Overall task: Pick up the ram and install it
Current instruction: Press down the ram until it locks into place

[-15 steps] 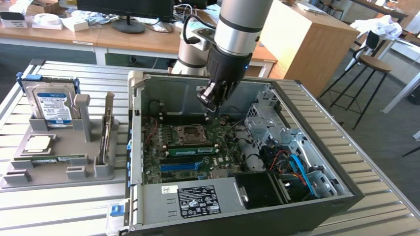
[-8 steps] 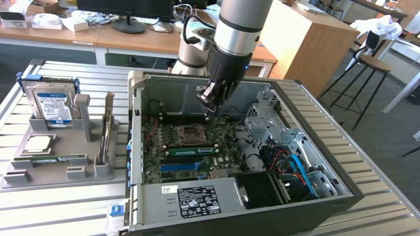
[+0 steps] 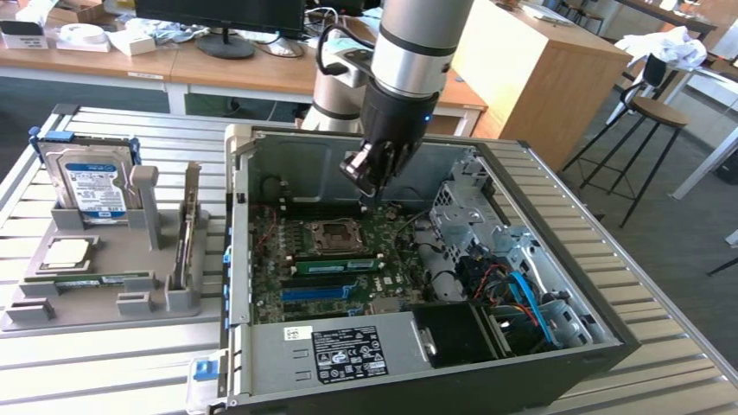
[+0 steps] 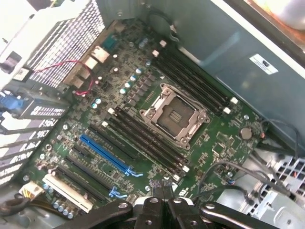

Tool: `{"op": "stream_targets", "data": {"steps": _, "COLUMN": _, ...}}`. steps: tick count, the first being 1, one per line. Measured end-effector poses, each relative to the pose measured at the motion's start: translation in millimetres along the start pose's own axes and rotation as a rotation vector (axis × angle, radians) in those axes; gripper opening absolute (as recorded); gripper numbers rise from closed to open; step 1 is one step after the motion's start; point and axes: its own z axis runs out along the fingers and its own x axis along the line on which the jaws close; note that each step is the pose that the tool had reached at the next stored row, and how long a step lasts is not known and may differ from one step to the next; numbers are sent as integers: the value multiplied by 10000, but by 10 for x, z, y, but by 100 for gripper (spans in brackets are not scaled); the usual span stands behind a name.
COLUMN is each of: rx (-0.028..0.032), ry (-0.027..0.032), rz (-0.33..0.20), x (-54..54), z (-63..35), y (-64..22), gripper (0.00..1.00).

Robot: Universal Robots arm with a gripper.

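The ram (image 3: 98,279), a long narrow green stick, lies flat in the grey holder (image 3: 69,307) at the exterior view's left, outside the computer case. My gripper (image 3: 366,190) hangs inside the open case (image 3: 238,259), above the motherboard (image 3: 302,259) and near the empty processor socket (image 3: 334,232). It is far from the holder. The wrist view has the fingertips (image 4: 162,185) pressed together with nothing between them, over the motherboard (image 4: 214,138) by the black memory slots (image 4: 143,138) and the socket (image 4: 174,114). A green strip (image 3: 334,264) runs along one slot beside the socket.
A blue-labelled hard drive (image 3: 95,186) stands upright in the holder, with a square silver chip (image 3: 67,252) lying in front of it. Inside the case are a power supply (image 3: 346,350), a metal drive cage (image 3: 473,207) and loose cables (image 3: 519,285). A blue expansion slot (image 4: 105,152) lies beside the memory slots.
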Motion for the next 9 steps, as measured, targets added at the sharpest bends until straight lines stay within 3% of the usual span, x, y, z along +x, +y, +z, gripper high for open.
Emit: {"op": "stream_targets", "data": {"steps": 9, "rx": 53, "ry": -4, "rz": 1088, "x": 6, "z": 6, "y": 5, "gripper": 10}}
